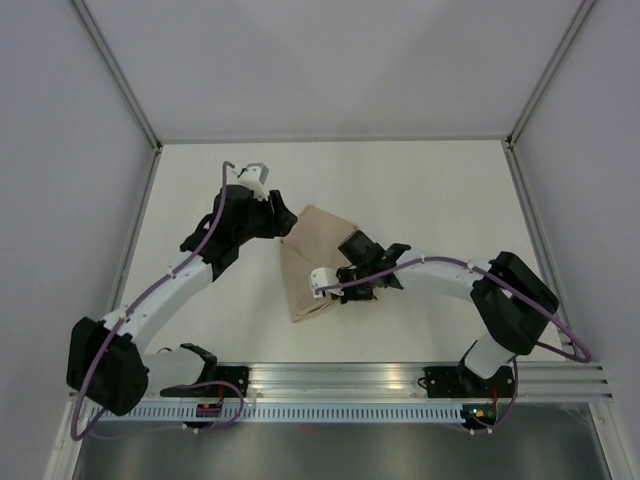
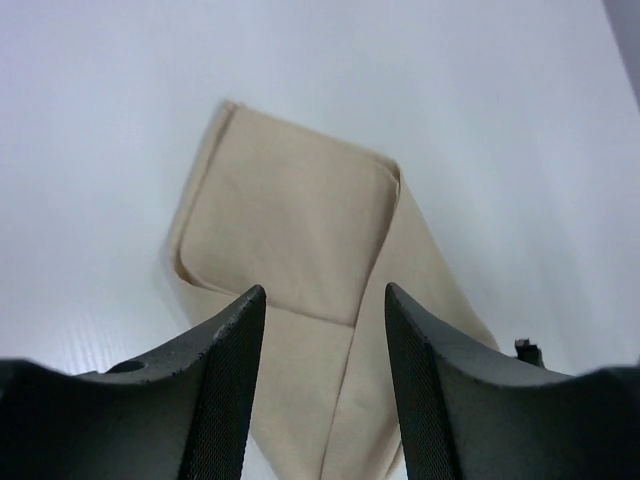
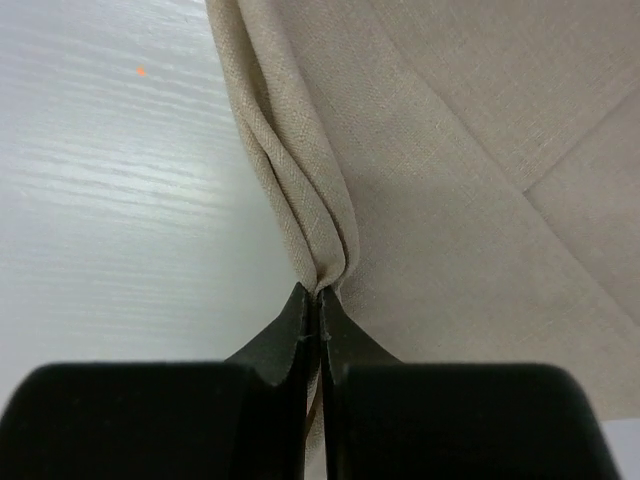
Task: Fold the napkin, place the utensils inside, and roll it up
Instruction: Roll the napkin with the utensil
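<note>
One napkin [image 3: 450,200] edge in right hand [image 3: 319,297]

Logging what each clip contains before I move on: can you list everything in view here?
napkin: one, tan, folded, middle of the table
table: one, white, under everything
walls: three, pale grey, left, far and right sides of the table
rail: one, silvery metal, near edge, at the arm bases
arms: two, black and white with purple cables, left arm and right arm
left gripper: one, black, open, above the napkin, holding nothing
right gripper: one, black, shut on a bunched edge of the napkin
</note>
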